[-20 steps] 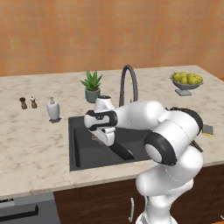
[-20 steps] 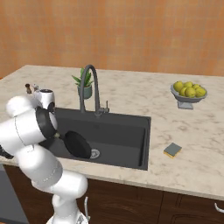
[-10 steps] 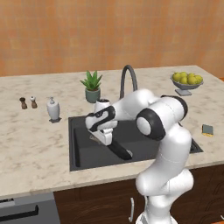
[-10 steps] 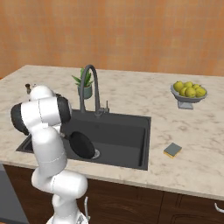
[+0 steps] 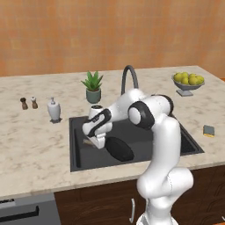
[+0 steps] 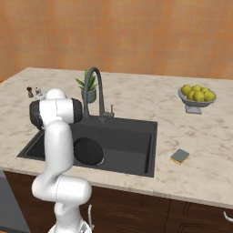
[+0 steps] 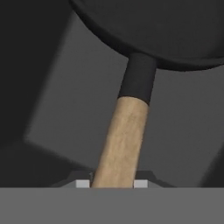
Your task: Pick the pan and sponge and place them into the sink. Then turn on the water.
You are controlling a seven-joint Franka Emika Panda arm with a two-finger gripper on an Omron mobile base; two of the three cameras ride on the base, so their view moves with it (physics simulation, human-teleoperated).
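Observation:
The black pan [image 5: 118, 149] hangs tilted inside the dark sink [image 5: 182, 143], low over its floor near the left half. My gripper [image 5: 97, 139] is shut on the pan's wooden handle [image 7: 124, 135], which runs up between the fingertips [image 7: 82, 183] to the pan [image 7: 153, 30]. In the right base view the pan [image 6: 88, 151] shows beside my arm in the sink [image 6: 132, 145]. The sponge [image 5: 208, 130] lies on the counter right of the basin, also seen as the sponge [image 6: 180, 157]. The arched faucet [image 5: 129, 77] stands behind the basin; no water runs.
A potted plant [image 5: 92, 88] stands behind the sink's left corner. A white soap dispenser [image 5: 54, 110] and two small shakers [image 5: 29, 103] sit on the left counter. A bowl of lemons [image 5: 188, 81] is at the back right.
The arm has folded and swung its elbow upright, and the gripper has sunk a little lower and leftward into the sink with the pan.

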